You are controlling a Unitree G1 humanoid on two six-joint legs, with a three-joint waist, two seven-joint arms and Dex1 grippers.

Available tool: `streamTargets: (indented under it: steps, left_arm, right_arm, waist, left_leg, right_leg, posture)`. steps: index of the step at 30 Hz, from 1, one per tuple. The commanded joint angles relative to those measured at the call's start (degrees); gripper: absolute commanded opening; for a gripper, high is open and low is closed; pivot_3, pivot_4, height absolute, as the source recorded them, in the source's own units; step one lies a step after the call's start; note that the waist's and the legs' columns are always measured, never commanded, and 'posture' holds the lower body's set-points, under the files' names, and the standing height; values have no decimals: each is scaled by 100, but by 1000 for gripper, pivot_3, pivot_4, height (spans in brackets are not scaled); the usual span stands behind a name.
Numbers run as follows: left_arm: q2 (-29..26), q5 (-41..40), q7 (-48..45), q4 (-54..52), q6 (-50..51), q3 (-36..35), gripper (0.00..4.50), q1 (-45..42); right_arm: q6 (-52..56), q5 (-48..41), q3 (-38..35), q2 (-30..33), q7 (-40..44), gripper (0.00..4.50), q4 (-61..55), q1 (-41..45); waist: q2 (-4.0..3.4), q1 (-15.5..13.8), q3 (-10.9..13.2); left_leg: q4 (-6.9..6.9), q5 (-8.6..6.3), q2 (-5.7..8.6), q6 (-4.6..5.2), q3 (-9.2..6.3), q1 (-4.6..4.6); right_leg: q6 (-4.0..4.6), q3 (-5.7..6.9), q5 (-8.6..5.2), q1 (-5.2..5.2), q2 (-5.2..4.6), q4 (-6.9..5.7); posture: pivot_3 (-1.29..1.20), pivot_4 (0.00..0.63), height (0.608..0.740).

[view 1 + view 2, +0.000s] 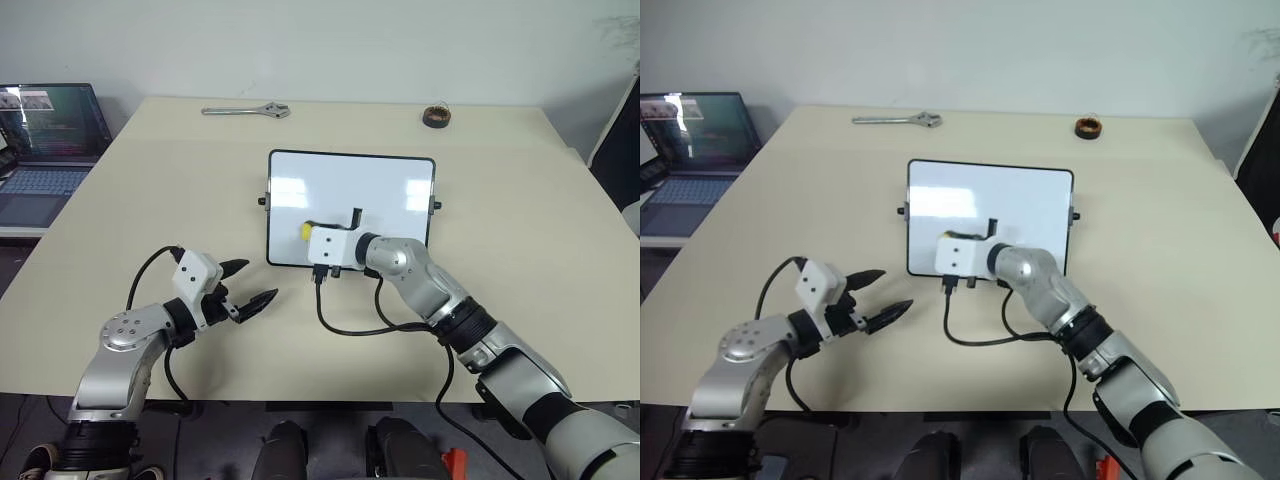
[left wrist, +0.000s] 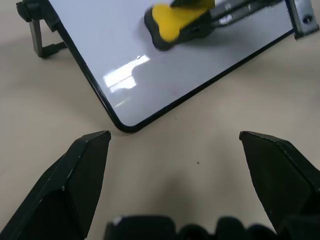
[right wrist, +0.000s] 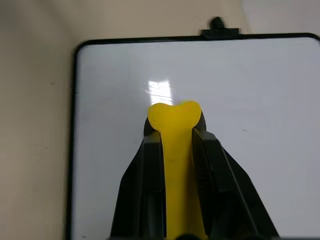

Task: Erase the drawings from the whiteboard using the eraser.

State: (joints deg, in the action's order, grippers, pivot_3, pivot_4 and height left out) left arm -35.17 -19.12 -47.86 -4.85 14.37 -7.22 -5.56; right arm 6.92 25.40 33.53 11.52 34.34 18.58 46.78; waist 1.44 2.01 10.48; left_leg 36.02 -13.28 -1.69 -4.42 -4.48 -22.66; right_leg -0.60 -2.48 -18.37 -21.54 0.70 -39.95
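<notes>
The right tool [image 3: 176, 150] is clenched on the eraser [image 3: 175, 125], its two black fingers [image 3: 145, 185] pressed along either side of the yellow block, whose front end sticks out just past the fingertips. That end sits on the white surface of the whiteboard [image 1: 380, 185], near the board's lower left part as seen from the head. No purple-pink marks can be made out on the white surface around the eraser; whether faint strokes remain elsewhere cannot be told. The whiteboard stands propped at a tilt on the desk [image 1: 530, 200], directly under and ahead of the right tool, with its small black knobs on both short sides.

The left tool [image 1: 250, 283] is released, its fingers [image 2: 80, 175] spread wide with nothing between them. It hovers over bare desk, off the whiteboard, and the board's near left corner lies just ahead of it and between its fingertips in the wrist view. The eraser and the right tool's fingers are farther ahead of it, on the board.

Well beyond both tools, at the far side of the desk, lie a metal wrench [image 1: 247, 111] and a dark round tape roll [image 1: 436, 116]. An open laptop [image 1: 50, 140] stands off the desk's left edge, out beyond the left tool
</notes>
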Motion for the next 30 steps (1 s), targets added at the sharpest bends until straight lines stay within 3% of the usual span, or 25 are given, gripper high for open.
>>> streamTargets:
  steps: [1,4,9,13,30]
  left_arm:
    - [7,-11,45,-175,-101,-44,4500,-16]
    - [13,-5,53,-177,-111,-30,4500,1]
    - [26,1,42,-158,-131,9,4500,-5]
    - [28,-1,27,-149,-137,31,4500,-25]
    - [107,-59,128,-271,69,138,4500,-277]
  right_arm:
    - [99,-42,125,182,578,352,-191,-249]
    - [-68,73,-263,24,-239,8,63,-9]
    - [-327,31,-779,-162,-1216,8,705,671]
    - [-450,-83,-956,-178,-1279,8,1137,1024]
    - [-160,-522,-1212,-412,-950,8,508,489]
  waist:
    - [0,-3,0]
    - [0,-6,0]
    - [-1,-14,1]
    - [-1,-12,1]
    - [-1,-7,1]
  left_leg:
    - [0,0,0,0,0,0]
    - [2,0,1,0,-3,10]
    - [3,1,3,-1,-5,9]
    - [0,1,2,-1,-2,1]
    - [0,1,1,0,1,-16]
  right_leg:
    - [0,0,0,1,0,0]
    - [0,2,0,10,-2,-4]
    - [2,4,1,7,0,-8]
    - [2,2,1,2,-2,-2]
    - [2,-1,0,-19,-3,-4]
  posture:
    - [0,150,740]
    - [0,150,740]
    - [0,150,740]
    - [0,150,740]
    - [0,150,740]
